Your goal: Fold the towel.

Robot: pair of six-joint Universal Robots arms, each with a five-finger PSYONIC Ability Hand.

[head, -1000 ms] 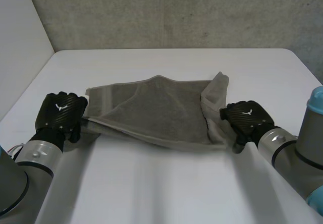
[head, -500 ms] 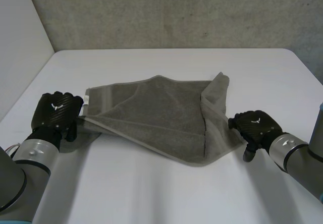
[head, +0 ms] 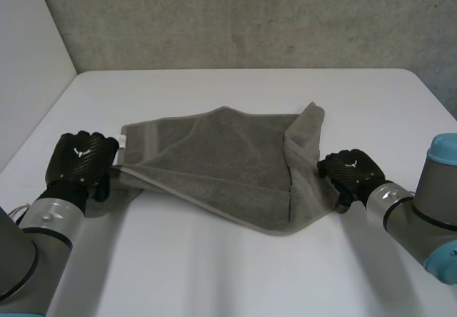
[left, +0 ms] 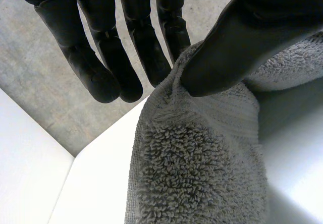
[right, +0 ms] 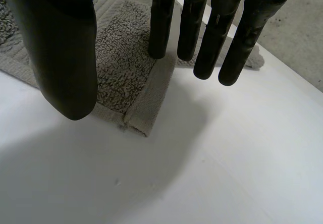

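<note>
Pinched the towel (head: 221, 167) at its left end between thumb and fingers of the left hand (head: 82, 161). Hovered the right hand (head: 348, 174), fingers straight and spread, gripping nothing, just above the towel's loose corner. Lay lengthwise from hand to hand across the table (head: 214, 281); nearest that free corner, the right.

This looks like a robot lab. A plain white table (head: 235, 274) stands by a bare grey concrete wall (head: 250, 17). A robot's left arm (head: 32, 235) and right arm (head: 428, 217) reach over the table.
</note>
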